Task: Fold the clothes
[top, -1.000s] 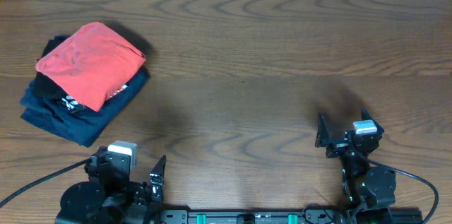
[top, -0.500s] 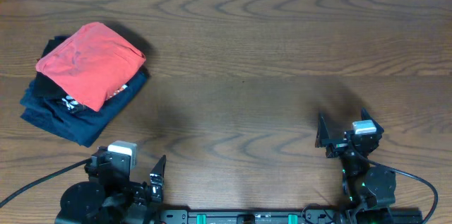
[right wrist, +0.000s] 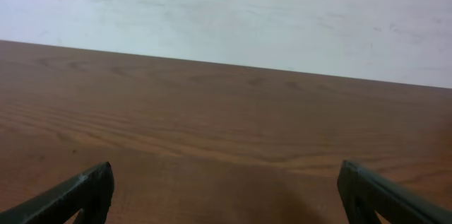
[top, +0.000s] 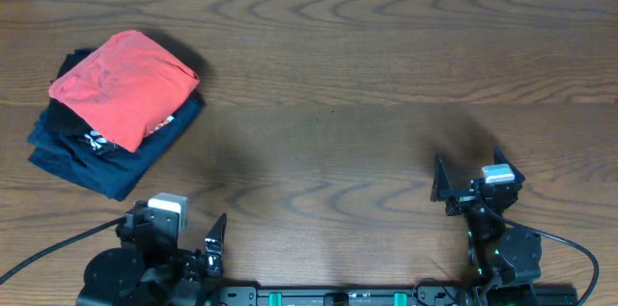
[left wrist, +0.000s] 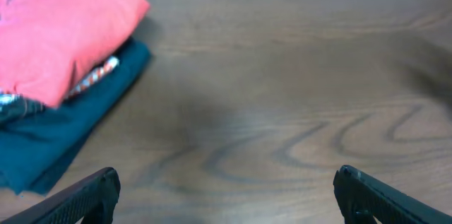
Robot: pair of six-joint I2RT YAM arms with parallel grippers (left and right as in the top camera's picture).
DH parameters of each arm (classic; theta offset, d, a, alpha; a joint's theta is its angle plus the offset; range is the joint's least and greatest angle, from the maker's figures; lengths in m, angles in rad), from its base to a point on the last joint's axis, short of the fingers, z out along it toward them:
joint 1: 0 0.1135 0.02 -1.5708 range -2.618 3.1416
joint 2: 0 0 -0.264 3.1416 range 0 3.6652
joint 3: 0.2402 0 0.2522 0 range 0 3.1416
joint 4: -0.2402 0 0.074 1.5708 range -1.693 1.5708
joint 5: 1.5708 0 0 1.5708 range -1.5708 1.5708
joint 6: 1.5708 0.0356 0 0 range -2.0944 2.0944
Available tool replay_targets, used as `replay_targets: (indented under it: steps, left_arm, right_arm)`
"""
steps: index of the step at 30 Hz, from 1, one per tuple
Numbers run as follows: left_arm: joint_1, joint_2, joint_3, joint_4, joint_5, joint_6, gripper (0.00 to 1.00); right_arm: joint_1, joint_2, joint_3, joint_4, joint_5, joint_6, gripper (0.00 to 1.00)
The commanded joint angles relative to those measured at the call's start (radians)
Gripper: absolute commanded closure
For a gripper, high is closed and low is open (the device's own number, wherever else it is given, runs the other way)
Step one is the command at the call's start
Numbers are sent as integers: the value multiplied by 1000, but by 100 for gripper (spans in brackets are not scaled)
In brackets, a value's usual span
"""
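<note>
While retracted, left end effector [left wrist: 226,176] (right end effector [right wrist: 226,169] too) gapes.

Dark wood-grain table [top: 367,74], navy folded garment [top: 97,173] lying on its left side

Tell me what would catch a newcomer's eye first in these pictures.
The folded red shirt stands out, topping a stack on the left side of the table, with a black garment and a navy garment beneath it. The left gripper and the right gripper sit open and empty near the front edge.
</note>
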Motion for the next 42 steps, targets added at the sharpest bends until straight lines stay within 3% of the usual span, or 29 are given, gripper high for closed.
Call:
replay_targets:
  steps: [1, 5, 10, 17, 26, 42]
  left_arm:
    - [6, -11, -18, -17, -17, 18, 2]
    - [80, -40, -90, 27, -19, 52, 2]
    - [151, -131, -283, 214, -25, 60, 2]
    - [157, -281, -571, 566, -80, 60, 2]
    - [214, -289, -802, 1030, -85, 71, 2]
    - [231, -289, -894, 1057, -79, 67, 2]
  right_arm:
    - [-9, -5, -1, -5, -10, -11, 1]
    - [-9, -5, -1, -5, -10, -12, 1]
    - [-9, -5, -1, -5, -10, -12, 1]
    - [-9, -5, -1, -5, -10, -12, 1]
    - [-9, -5, -1, -5, -10, -12, 1]
    - [-9, -5, -1, -5, -10, -12, 1]
